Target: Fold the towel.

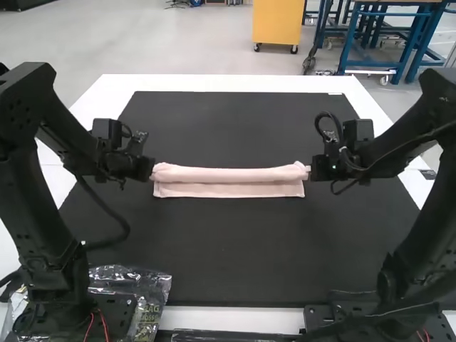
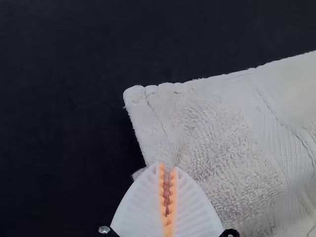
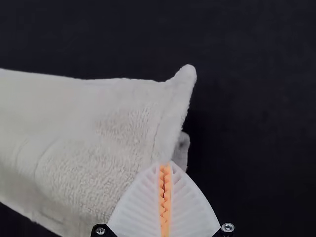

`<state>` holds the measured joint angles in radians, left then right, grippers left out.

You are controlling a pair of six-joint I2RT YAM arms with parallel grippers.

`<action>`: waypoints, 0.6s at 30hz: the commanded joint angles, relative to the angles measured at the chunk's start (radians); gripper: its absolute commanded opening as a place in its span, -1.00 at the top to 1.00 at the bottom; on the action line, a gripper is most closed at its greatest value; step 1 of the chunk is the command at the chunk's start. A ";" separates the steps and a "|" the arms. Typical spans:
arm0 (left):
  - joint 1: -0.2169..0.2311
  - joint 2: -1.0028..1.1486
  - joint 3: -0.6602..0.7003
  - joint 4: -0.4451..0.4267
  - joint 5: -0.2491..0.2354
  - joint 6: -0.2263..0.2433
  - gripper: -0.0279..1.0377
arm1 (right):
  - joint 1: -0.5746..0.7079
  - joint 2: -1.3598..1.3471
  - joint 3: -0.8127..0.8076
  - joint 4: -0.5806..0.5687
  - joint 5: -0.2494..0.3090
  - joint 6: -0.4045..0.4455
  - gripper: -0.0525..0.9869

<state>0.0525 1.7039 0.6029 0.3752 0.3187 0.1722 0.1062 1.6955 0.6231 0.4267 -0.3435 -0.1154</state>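
"Towel point(image 1: 228, 189) is lying in which place, please?"

"It is lying across the middle of the black mat point(image 1: 235, 249), as one long narrow strip going from left to right. The far part is forming a rounded ridge, and the near part is looking flatter."

"And the grippers, what are they doing?"

"The left gripper point(image 2: 167, 170) is pinching the cloth at the left end, with its pads pressing together on it. The right gripper point(image 3: 165, 167) is pinching the right end in the same manner, close to the corner."

"Why are they holding both ends?"

"I am supposing that they are keeping the fold straight and level. If one side is pulling more, the strip may be twisting."

"Is the folding finishing, then?"

"It is seeming well advanced, but the ridge is probably still needing to be laid flat before both are letting go."
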 commanded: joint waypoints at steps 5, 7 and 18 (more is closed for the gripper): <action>0.017 -0.036 -0.060 0.002 -0.007 0.029 0.90 | -0.017 -0.033 -0.074 0.001 -0.003 -0.001 0.95; 0.017 -0.036 -0.083 0.018 -0.009 0.029 0.90 | -0.014 -0.030 -0.097 0.009 -0.008 -0.003 0.95; 0.049 -0.029 -0.134 0.123 0.002 0.001 -0.89 | -0.033 -0.028 -0.059 -0.008 -0.017 0.020 -0.86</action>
<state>0.0696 1.6894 0.4683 0.4808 0.3115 0.1860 0.1009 1.6848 0.5182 0.4244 -0.3527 -0.1112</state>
